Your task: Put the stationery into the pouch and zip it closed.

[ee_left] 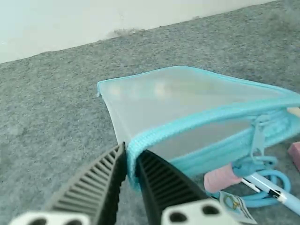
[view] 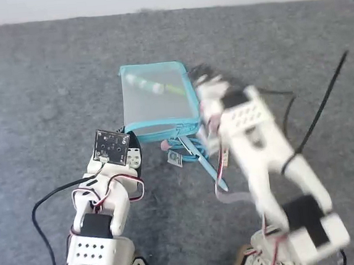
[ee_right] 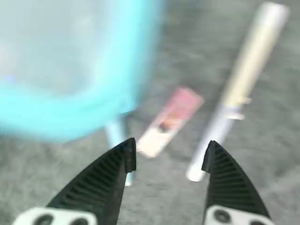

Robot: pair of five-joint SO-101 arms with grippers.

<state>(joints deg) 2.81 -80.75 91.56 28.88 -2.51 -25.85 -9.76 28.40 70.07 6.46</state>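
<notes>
The right gripper [ee_right: 171, 143] hangs over the grey bench [ee_right: 187, 47] with its 2 black ribbed fingers [ee_right: 108, 178] spread wide apart. Just beyond the gap between them lies a flat pink-and-white strip [ee_right: 171, 119], set at a slant. Beyond one fingertip a pale pen [ee_right: 239, 89] lies at a similar slant, its near end close to that tip. Ahead of the other finger is the blurred turquoise edge of the translucent pouch [ee_right: 70, 70], with a light-blue stick [ee_right: 117, 136] reaching from under it towards that finger.

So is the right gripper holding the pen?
No, the right gripper is open, with the pen lying free beyond it.
</notes>
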